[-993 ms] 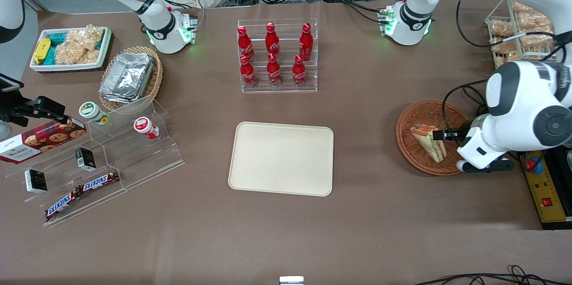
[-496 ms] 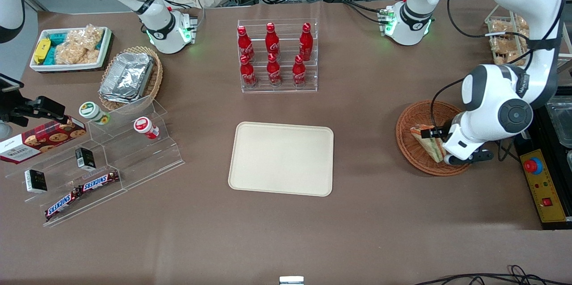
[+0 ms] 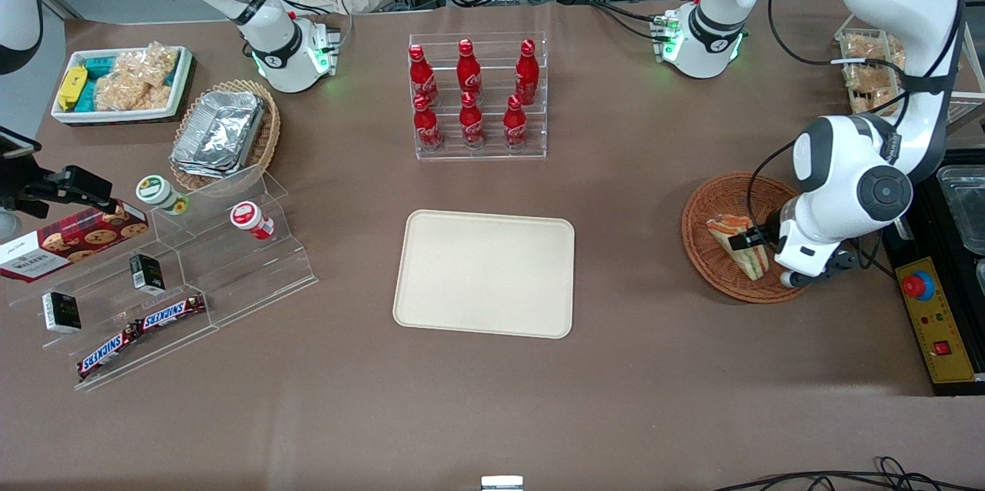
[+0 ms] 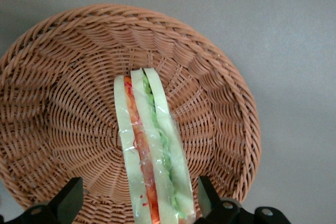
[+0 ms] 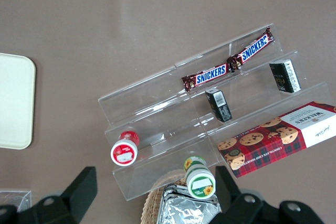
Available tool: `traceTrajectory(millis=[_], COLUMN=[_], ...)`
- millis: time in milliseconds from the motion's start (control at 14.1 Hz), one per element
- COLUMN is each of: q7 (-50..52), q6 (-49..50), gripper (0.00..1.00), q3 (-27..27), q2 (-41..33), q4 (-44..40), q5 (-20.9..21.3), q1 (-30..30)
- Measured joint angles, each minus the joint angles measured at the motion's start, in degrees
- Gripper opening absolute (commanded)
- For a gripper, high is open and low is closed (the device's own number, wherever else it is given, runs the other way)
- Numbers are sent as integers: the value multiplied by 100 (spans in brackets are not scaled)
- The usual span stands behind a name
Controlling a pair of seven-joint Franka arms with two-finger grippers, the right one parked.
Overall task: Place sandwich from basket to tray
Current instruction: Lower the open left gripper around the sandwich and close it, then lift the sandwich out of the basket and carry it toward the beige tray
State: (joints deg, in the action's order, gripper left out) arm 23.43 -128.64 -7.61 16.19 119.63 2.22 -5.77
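Tray [image 3: 484, 273]: sits bare mid-table, closest to the front camera of the task stuff, well apart from the basket.
Basket [image 3: 712, 248]: round reddish wicker, toward the working arm's end of the table, about level with the tray.
Sandwich [image 3: 736, 243]: lying in the basket. Front view only gives you the wedge face; the wrist cam shows the sandwich [image 4: 152, 153] edge-on, red and green filling between pale bread, wrap on, resting on the basket [image 4: 63, 108] weave.
Gripper [image 3: 750, 238]: still several cm above the sandwich. From the front the arm hides only a little of it. Wrist cam sorts it out: the gripper [image 4: 137, 199] is spread wide, one finger either side of the sandwich with a visible gap on each, so not pinching it.
Bottle rack [image 3: 477, 95]: farther from the camera than the tray, red bottles in two rows.
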Motion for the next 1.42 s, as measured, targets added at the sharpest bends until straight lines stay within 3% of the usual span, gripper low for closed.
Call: traceTrajectory(millis=[496, 638, 851, 993, 1206, 1418], q7=[390, 419, 550, 612, 624, 618], q6=[-398, -458, -470, -469, -329, 262], gripper=[96, 81, 41, 24, 12, 12], q3=[0, 0, 0, 0, -3, -63], q2=[439, 534, 538, 535, 501, 310], q4=[29, 29, 25, 18, -22, -285], q5=[-15, -15, -16, -16, -16, -15], q1=[0, -1, -1, -1, -1, 10])
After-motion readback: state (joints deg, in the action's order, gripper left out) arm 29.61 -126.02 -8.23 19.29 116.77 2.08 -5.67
